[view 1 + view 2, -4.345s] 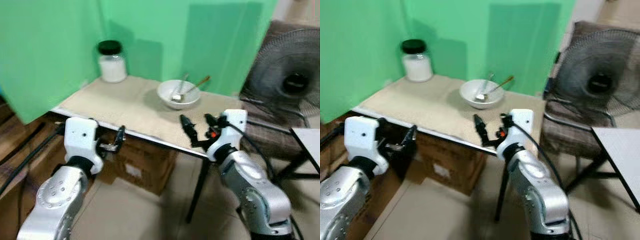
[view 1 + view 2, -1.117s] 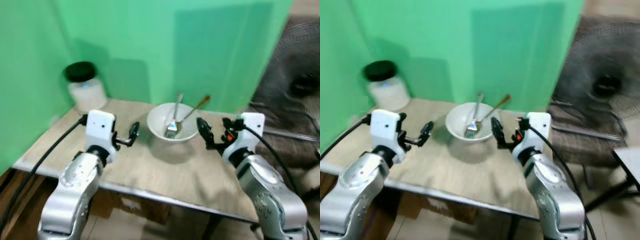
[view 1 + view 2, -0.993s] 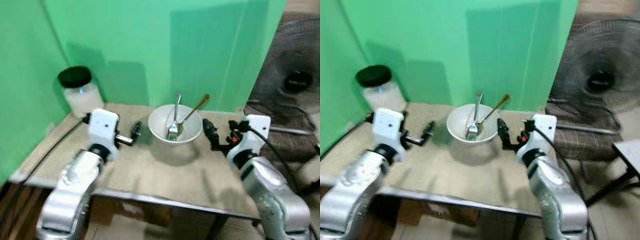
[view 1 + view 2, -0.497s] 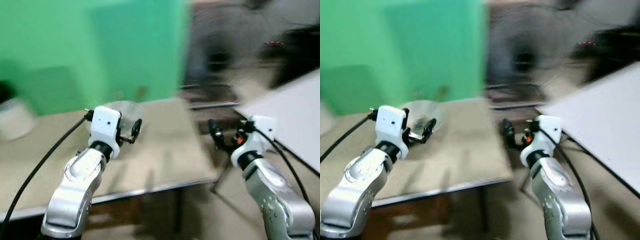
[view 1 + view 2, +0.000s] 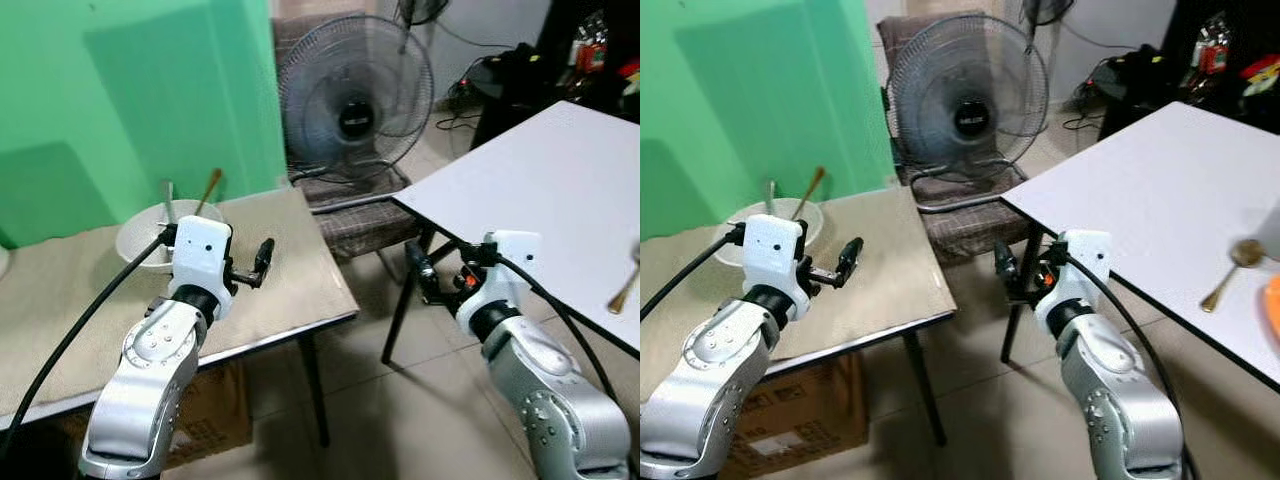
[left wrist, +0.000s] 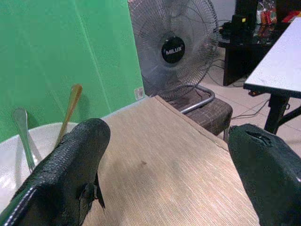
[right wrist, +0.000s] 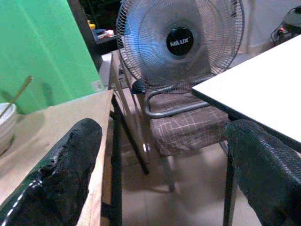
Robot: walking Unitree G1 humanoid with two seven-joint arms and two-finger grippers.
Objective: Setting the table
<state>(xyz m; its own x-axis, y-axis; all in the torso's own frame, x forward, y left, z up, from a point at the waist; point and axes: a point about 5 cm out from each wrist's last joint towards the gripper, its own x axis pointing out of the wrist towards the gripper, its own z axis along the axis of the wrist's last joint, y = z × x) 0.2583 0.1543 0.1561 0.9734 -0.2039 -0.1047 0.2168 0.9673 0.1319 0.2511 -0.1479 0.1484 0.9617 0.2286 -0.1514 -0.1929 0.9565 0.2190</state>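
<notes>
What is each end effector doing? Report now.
Left end effector: open, holding nothing, over the tan table.
Right end effector: open, holding nothing, between the two tables.

A standing fan (image 5: 355,105) sits on a checked chair (image 5: 368,215) beside the green backdrop (image 5: 120,90)

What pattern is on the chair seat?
Brown plaid on the chair seat, clearest in the right wrist view.

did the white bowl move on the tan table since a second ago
Cannot tell; the camera swung right. The white bowl sits near the green wall on the tan table, as before.
</notes>
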